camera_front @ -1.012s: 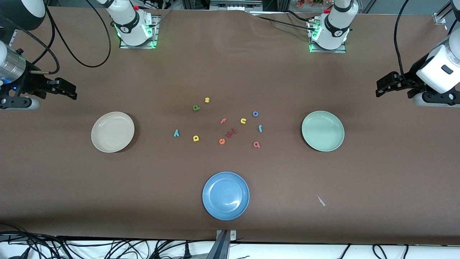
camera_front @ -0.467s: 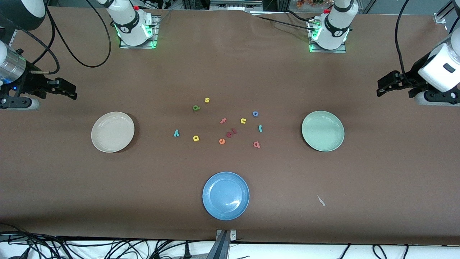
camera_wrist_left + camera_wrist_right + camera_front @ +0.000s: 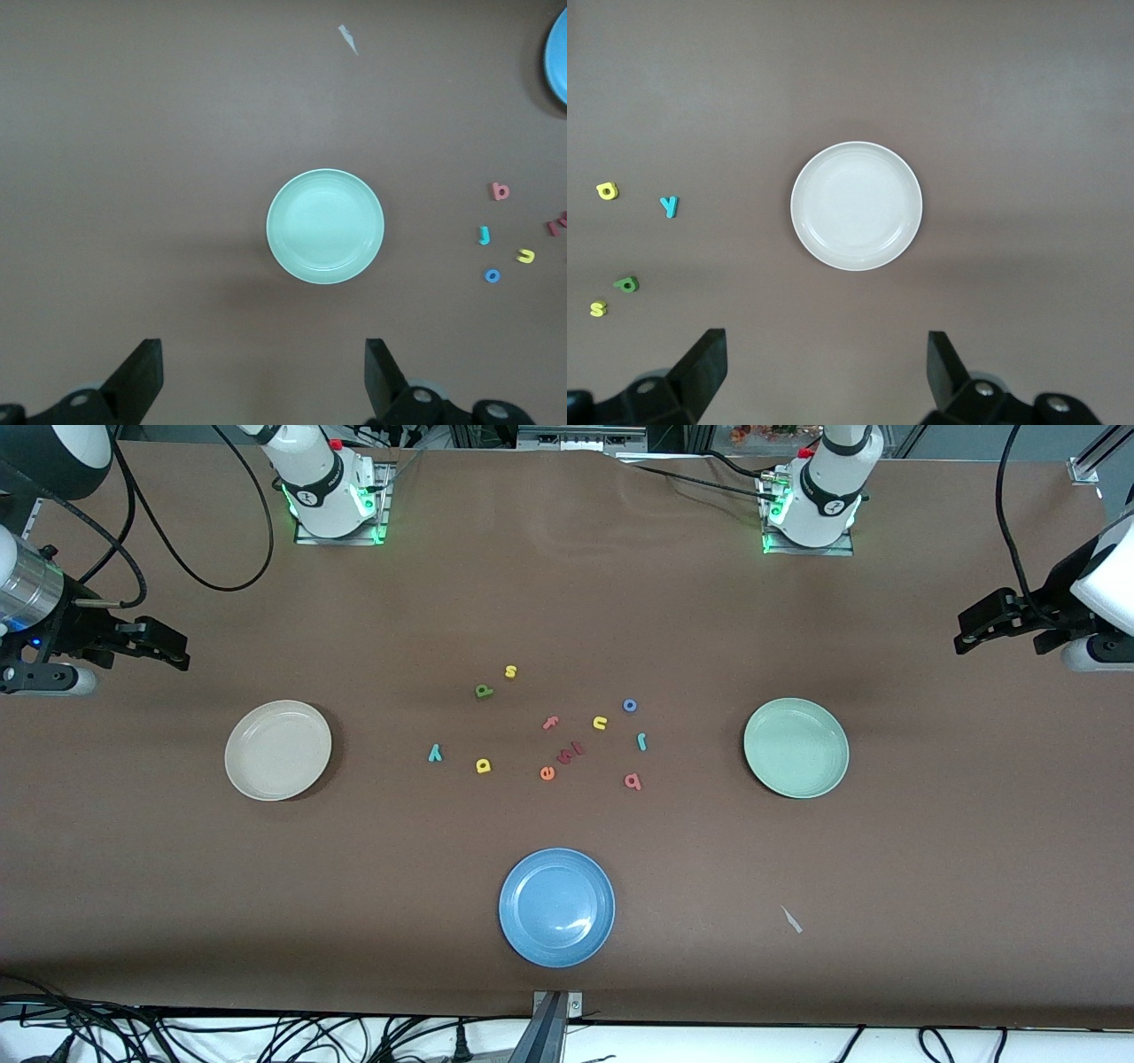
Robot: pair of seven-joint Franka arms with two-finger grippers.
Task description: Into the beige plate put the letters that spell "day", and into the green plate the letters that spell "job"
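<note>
On the brown desk [image 3: 567, 602] nothing was sorted: foam letters lay between the empty beige plate [image 3: 278, 750] and green plate [image 3: 796, 747]. My left claw [image 3: 974, 634], open, had drifted outward; the right claw [image 3: 164, 651] waited open.

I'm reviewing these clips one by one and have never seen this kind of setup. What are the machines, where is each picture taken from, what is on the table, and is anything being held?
Two robot arms stand at a brown table. The wide picture looks down from a high camera facing them. The other two come from cameras on the arms' wrists, looking down past each hand's two fingers.

The left hand is open above the table near the green plate. The right hand is open near the beige plate. Neither holds anything.

A blue plate lies nearest the front camera. All three plates look empty. Between the plates lie small foam letters, including a teal y, yellow a, green d, blue o, teal j and pink b.
</note>
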